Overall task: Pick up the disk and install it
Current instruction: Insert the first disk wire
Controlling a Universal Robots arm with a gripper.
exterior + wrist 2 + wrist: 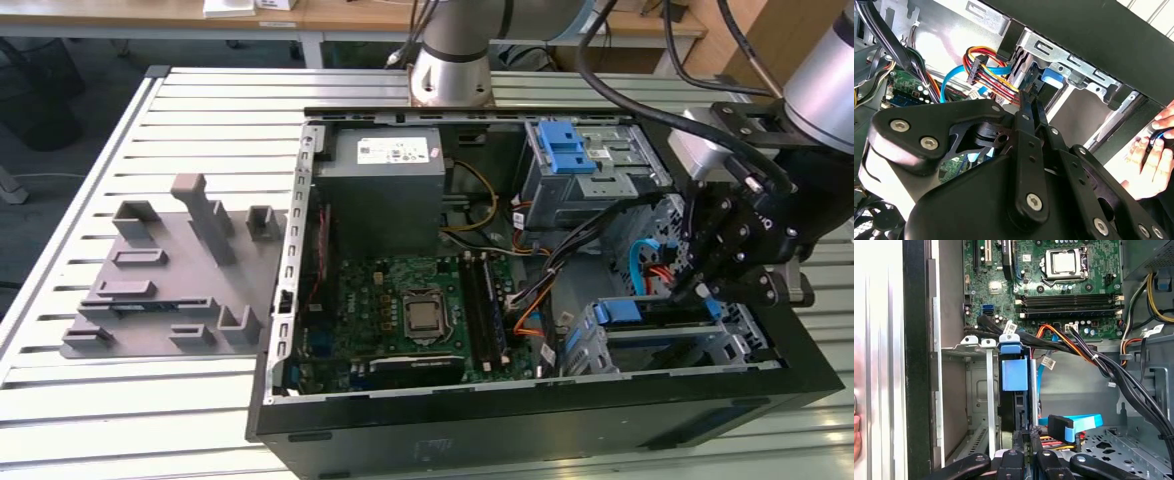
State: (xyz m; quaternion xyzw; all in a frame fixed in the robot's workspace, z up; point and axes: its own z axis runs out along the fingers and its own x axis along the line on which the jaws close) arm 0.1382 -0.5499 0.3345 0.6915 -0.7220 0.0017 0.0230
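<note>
**Worktable [80, 400]:** slatted metal, carrying the open computer case [534, 430].

**Drive cage [727, 345]:** sits in the case's corner at the exterior view's right.

**The disk [1015, 374]:** stands edge-on in a cage slot with its blue bracket uppermost. It appears largely inserted, but full seating cannot be confirmed.

**Gripper [1024, 432]:** hangs over the disk's exposed end. The fingers are drawn together with nothing seen between them, so it appears placed to press rather than to clasp.

**Recommendation:** any push should run straight along the slot, centred on the bracket, so the disk does not cock against the rails.

**Cables:** the blue data cable [1074, 422] and the coloured power leads [989, 75] lie just beside the fingers and could snag.

**Hand [1151, 160]:** a person's hand rests outside the case wall, near the arm.
</note>
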